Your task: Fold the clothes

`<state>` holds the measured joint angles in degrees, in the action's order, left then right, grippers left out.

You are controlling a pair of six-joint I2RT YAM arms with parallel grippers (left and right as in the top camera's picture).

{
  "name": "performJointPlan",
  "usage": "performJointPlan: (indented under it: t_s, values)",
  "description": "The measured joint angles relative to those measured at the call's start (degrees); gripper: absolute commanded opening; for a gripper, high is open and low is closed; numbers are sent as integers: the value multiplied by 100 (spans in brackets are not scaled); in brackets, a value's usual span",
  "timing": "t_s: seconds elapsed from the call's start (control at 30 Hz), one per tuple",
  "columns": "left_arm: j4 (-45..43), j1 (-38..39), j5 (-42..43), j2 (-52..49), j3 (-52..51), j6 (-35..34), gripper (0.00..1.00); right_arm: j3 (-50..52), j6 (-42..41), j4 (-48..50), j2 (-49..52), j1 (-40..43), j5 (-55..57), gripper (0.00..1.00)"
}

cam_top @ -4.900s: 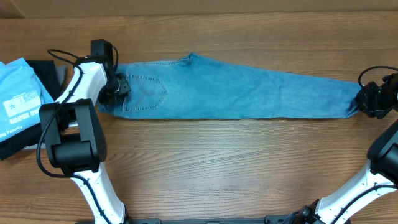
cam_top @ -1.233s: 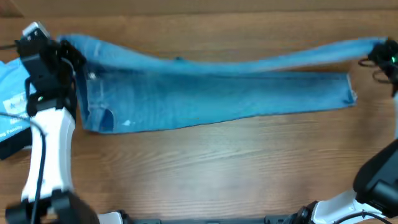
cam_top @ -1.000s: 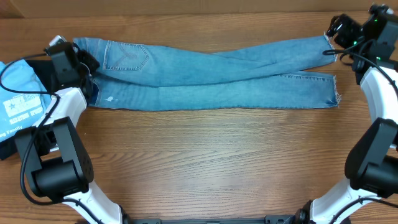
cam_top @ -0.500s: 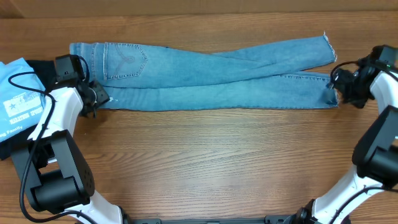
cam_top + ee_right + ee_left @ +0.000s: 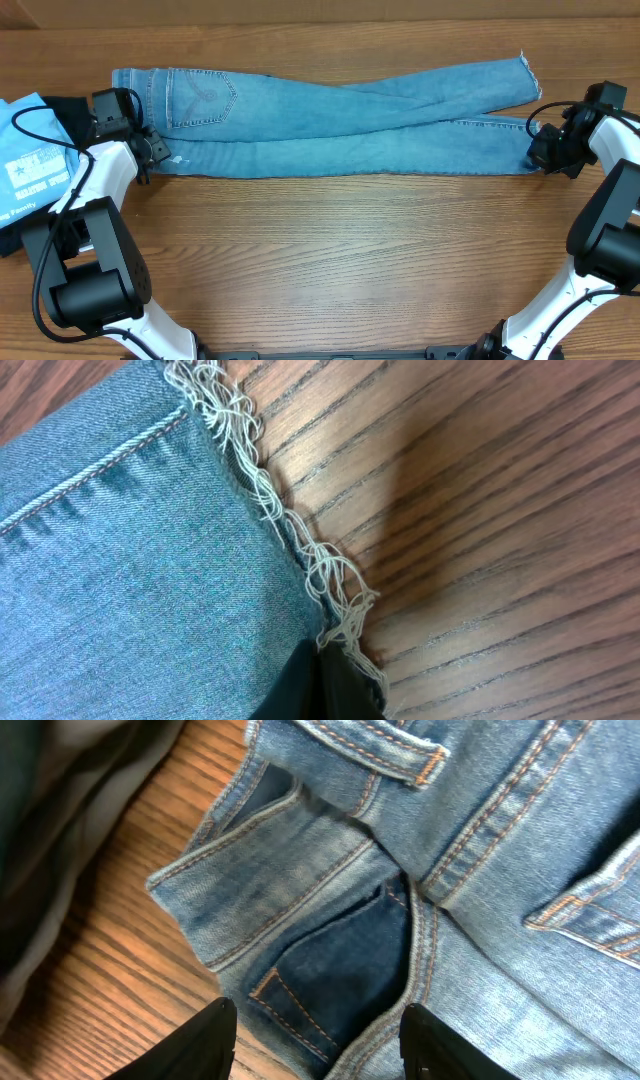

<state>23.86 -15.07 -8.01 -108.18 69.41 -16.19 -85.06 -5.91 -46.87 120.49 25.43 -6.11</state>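
**A:** Overhead first. Where are the jeans (image 5: pixel 330 120)?

**B:** They lie flat across the upper part of the tabletop (image 5: pixel 350 250). The waist is to the left, and the legs run right and cross midway. The left end effector (image 5: pixel 150 152) sits at the waist's lower corner. The right end effector (image 5: pixel 548 152) is at the lower leg's hem (image 5: pixel 530 126). A T-shirt (image 5: pixel 30 165) lies at the left edge, near the waist.

**A:** Left wrist?

**B:** Both fingers (image 5: pixel 212 1042) show at the bottom edge, spread apart with nothing gripped. They hang over the waist, where darker inner denim shows. There is bare wood at lower left and a dark garment (image 5: pixel 60 790) at upper left.

**A:** Right wrist?

**B:** The frayed hem runs diagonally over the wood. A dark tip pokes in at the bottom edge, right against the fringe. That end effector is clamped on the hem.
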Motion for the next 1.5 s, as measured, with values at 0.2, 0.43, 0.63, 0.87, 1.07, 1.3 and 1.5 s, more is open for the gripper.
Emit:
performJointPlan:
  t_s: [0.2,0.43,0.63,0.87,1.07,1.3,1.5]
  values:
    - [-85,11,328,-302,0,181,56,-2,-28,-258,0,0,304,4]
    - [662,11,415,-490,136,306,18,-2,-201,-595,2,186,485,4]
    - [3038,26,457,-424,236,-459,4,0,-269,-835,2,579,793,4]
    - [3145,44,461,-63,-470,-619,4,0,-629,-1375,2,914,1255,4]
    - [3036,48,479,107,-721,-684,4,11,-1080,-1591,2,1196,1384,4]
    - [2769,48,540,739,-1364,-798,29,0,-1176,-1099,2,1283,1386,25]
    - [2688,42,433,1808,-1727,-896,61,-651,-1121,-1272,-24,1421,815,50]
